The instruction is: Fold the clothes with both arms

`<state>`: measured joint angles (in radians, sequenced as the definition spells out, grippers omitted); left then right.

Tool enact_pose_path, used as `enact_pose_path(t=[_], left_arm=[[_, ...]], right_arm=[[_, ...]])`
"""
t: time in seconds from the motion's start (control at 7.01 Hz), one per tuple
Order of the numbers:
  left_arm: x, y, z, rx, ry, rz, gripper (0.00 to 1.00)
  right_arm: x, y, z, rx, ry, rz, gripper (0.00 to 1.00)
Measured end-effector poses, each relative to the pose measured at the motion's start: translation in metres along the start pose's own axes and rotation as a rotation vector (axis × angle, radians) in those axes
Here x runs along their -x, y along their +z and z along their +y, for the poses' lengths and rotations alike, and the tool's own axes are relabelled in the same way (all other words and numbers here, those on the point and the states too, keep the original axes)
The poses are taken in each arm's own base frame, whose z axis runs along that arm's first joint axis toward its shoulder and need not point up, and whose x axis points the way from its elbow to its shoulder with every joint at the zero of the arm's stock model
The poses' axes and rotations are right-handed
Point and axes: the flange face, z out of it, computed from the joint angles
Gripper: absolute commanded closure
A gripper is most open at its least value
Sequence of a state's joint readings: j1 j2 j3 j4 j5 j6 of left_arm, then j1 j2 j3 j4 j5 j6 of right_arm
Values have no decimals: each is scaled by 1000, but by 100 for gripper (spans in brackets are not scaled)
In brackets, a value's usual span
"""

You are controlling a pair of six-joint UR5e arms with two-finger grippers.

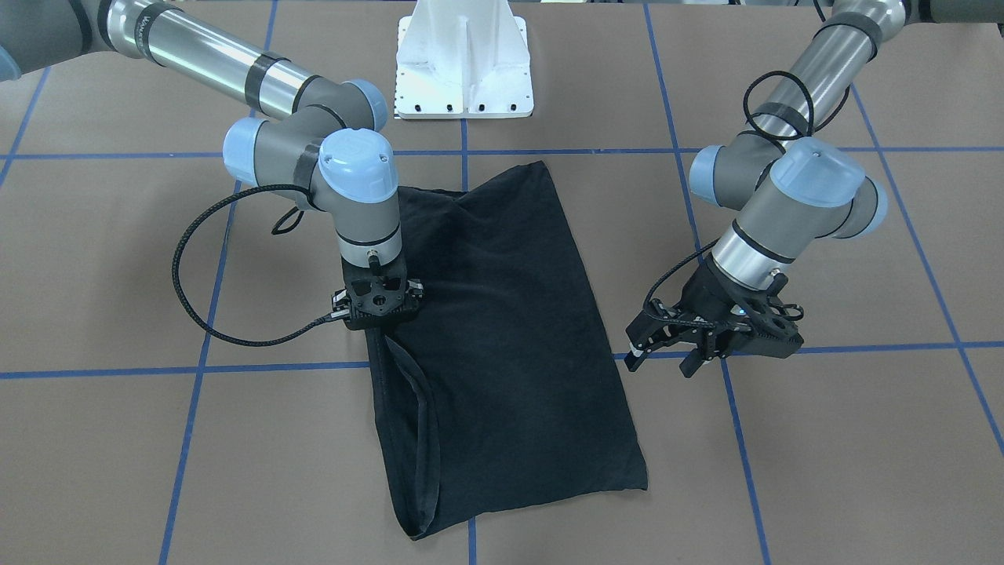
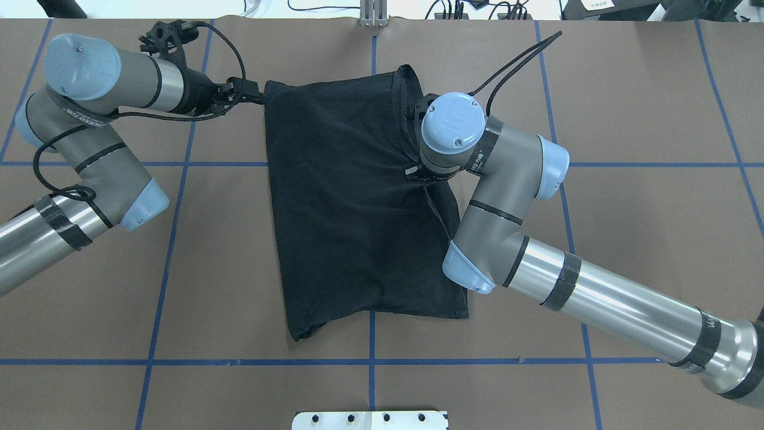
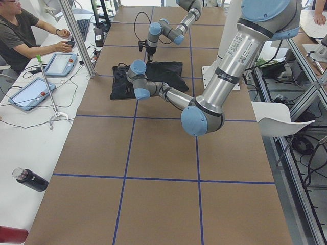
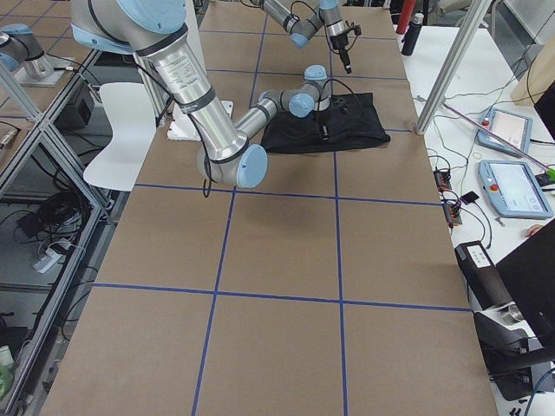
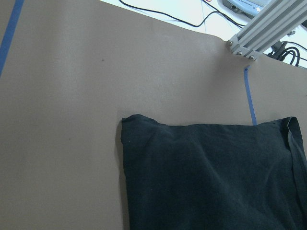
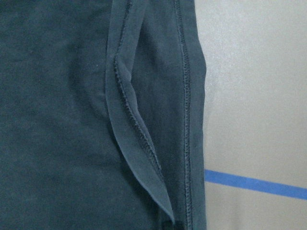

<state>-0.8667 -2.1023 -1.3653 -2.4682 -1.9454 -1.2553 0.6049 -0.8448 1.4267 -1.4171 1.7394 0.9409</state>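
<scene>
Black T-shirt (image 1: 502, 314) folded into a rough rectangle, lying flat near the middle of the brown worktop (image 1: 863, 471), across the blue tape lines (image 1: 157, 373) and in front of the white pedestal base (image 1: 464, 59). No logo shows on the upward face.

Right arm (image 1: 235, 71): the wrist points straight down, and the right end effector (image 1: 378, 308) sits on the shirt's long edge on the robot's right. Its fingers are nearly closed and pinching cloth. The right wrist view shows a stitched hem fold (image 6: 139, 134) beside bare worktop.

Left arm (image 1: 831, 55): the left end effector (image 1: 663, 359) hangs just beside the opposite long edge, fingers spread and holding nothing. Its wrist view shows the shirt's far corner (image 5: 125, 120).
</scene>
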Motion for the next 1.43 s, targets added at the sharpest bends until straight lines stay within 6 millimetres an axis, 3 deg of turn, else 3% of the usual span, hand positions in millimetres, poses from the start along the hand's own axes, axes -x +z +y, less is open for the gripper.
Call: enact_pose_path(t=[0.43,0.86,1.14,1.43], left_arm=[[1,0,0,1,0,-1,0],[0,-1,1,1,0,2,0],[0,-1,1,1,0,2,0],[-1,-2,1,0,0,4,0]], right_arm=[[-6,-1,2,1,1,-2,100],[-38,8,10,15,6,11,100],[-43,9,9,13,9,13,1],[-44,7,5,6,21,13,0]])
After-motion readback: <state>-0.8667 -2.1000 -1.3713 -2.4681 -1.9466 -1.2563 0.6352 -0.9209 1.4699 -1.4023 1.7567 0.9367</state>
